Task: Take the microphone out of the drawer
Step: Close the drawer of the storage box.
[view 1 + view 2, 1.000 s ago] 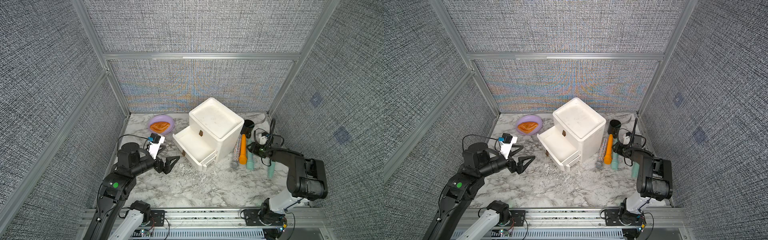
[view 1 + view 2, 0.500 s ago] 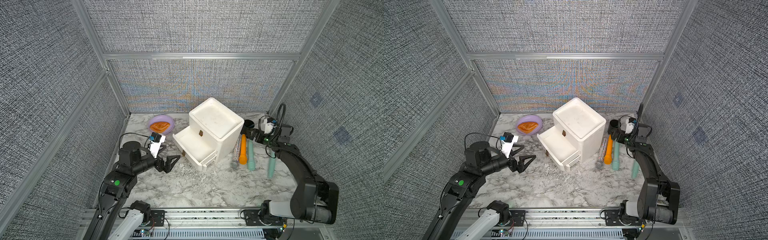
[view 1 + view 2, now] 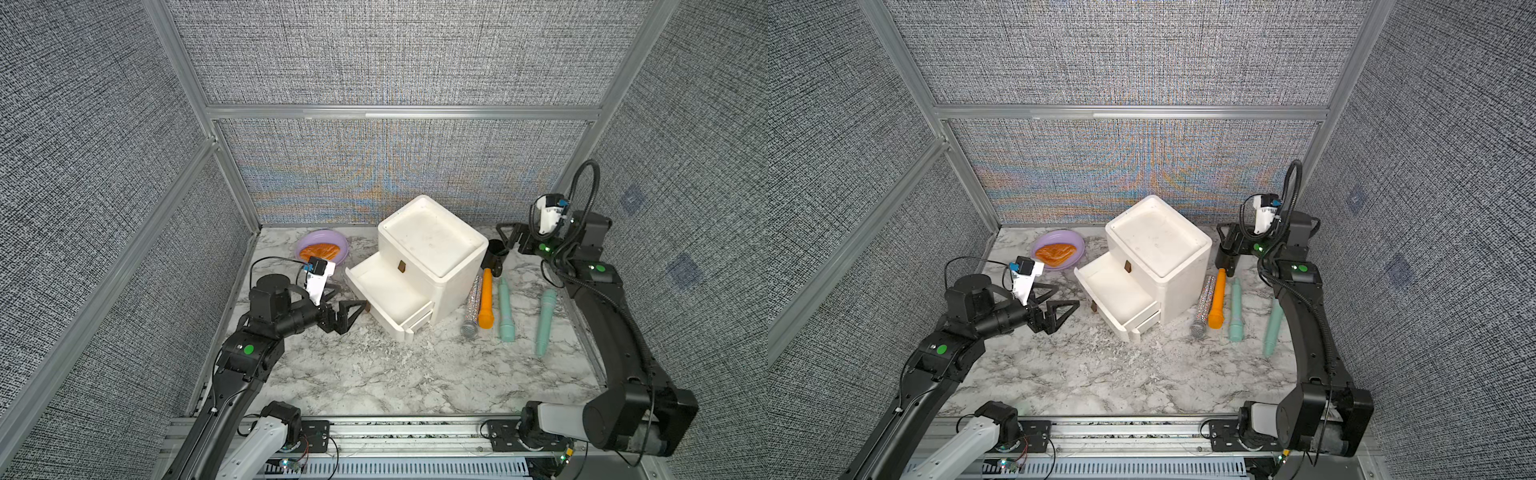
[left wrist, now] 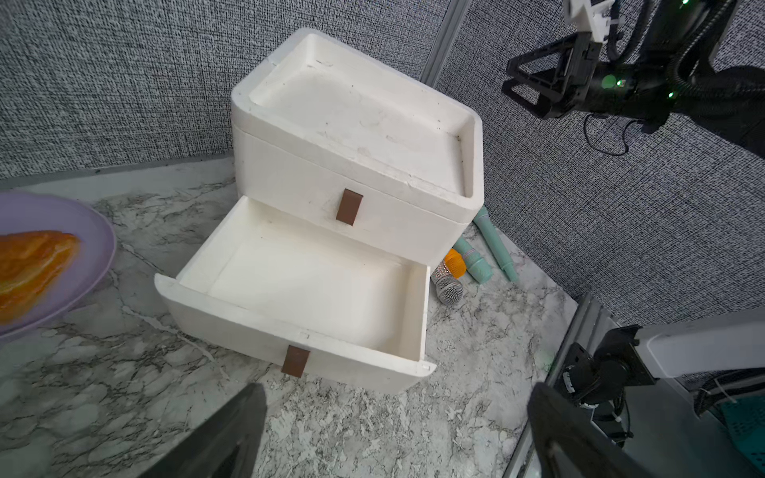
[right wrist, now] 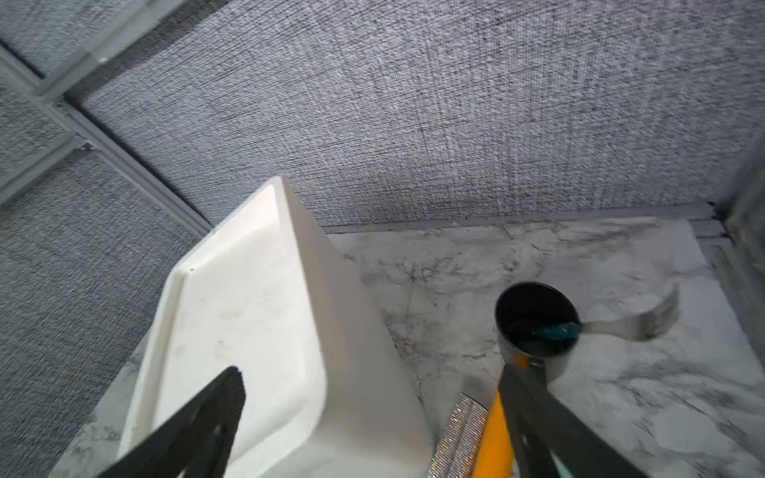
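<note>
Drawer (image 3: 384, 286) open. Sparkly microphone (image 3: 471, 305) lies on counter (image 3: 374, 374) beside white box (image 3: 432, 237). Left hand (image 3: 353, 296) wide, near drawer front. Right hand (image 3: 502, 237) wide, above black cup (image 3: 496, 253).

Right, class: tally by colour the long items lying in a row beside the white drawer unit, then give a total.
silver glitter microphone: 1
orange microphone: 1
mint green sticks: 2
Total: 4
</note>
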Controlling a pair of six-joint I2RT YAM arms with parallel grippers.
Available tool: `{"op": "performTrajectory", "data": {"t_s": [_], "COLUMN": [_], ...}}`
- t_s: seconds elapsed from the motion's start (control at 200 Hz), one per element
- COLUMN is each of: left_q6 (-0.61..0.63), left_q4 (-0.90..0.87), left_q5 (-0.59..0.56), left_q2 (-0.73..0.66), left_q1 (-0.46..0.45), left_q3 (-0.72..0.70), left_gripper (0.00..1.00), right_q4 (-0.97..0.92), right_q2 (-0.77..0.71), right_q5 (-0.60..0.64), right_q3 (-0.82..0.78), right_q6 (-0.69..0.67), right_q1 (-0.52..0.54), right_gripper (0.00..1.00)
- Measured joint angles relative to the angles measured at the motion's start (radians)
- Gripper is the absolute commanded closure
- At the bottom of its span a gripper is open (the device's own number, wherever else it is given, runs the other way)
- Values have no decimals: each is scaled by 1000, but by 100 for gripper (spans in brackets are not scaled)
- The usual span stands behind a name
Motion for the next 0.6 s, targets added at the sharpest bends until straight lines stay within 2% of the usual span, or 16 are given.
{"op": "performTrajectory", "data": {"t_s": [0.315, 0.601], "left_q6": [-88, -179], "left_q4": [84, 164], "left_q5": [-136, -147], "left_q2": [71, 216], "left_q1": [-37, -51], "left_q3": [-101, -141], "left_gripper": [0, 0], "right_q4": [-15, -91], "right_q2": [176, 375], "right_q5": [-60, -52], "right_q3": [225, 364], "right_q6": [-18, -52], "right_q1": [102, 167], "right_gripper": [2, 2]}}
